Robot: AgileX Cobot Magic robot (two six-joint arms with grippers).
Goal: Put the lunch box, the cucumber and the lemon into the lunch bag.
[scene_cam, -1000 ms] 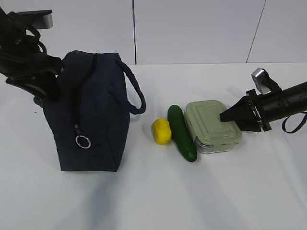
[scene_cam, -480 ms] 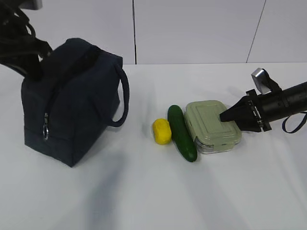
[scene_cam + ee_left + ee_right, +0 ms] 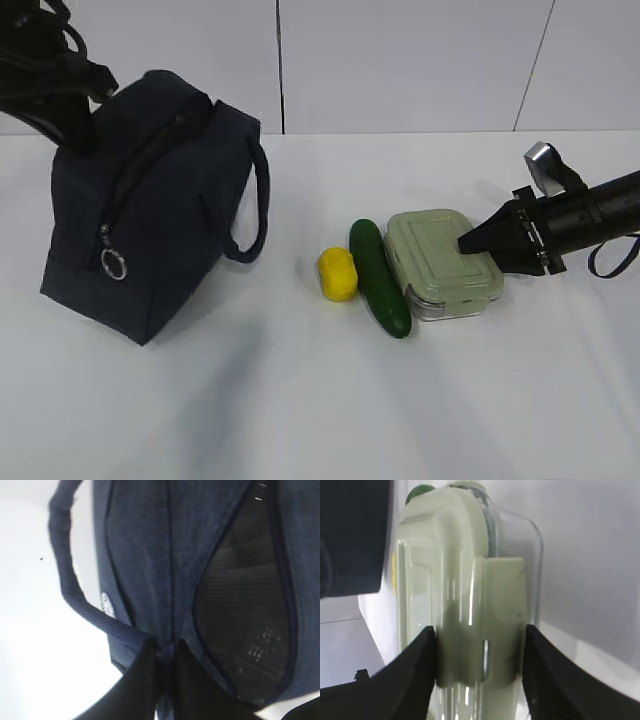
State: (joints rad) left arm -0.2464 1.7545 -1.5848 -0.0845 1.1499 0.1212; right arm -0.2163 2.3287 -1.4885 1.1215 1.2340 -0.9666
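Navy lunch bag (image 3: 150, 205) sits tilted at the left of the white worktop (image 3: 320, 400), zipper running down the near end with a silver ring pull (image 3: 113, 264) hanging low, one loop handle (image 3: 252, 205) drooping on its right side. Left end effector (image 3: 165, 652) is at the bag's upper left corner in the exterior view; the left wrist view shows its dark fingers (image 3: 142, 680) pinched closed on a fold of the bag's fabric, with the bag's black mesh panel (image 3: 245, 630) just beside the pinch. Lemon (image 3: 338, 273), cucumber (image 3: 379, 277) and lunch box (image 3: 441, 263) lie in a row mid-worktop, well apart from the bag: lemon leftmost, just beside the cucumber, cucumber against the box's left edge. Right end effector (image 3: 480, 655) comes in low from the right; its two fingers (image 3: 410, 675) straddle the sage-green lid clip (image 3: 487, 625) at the box's right end, set against either side of it, gripping the lunch box.
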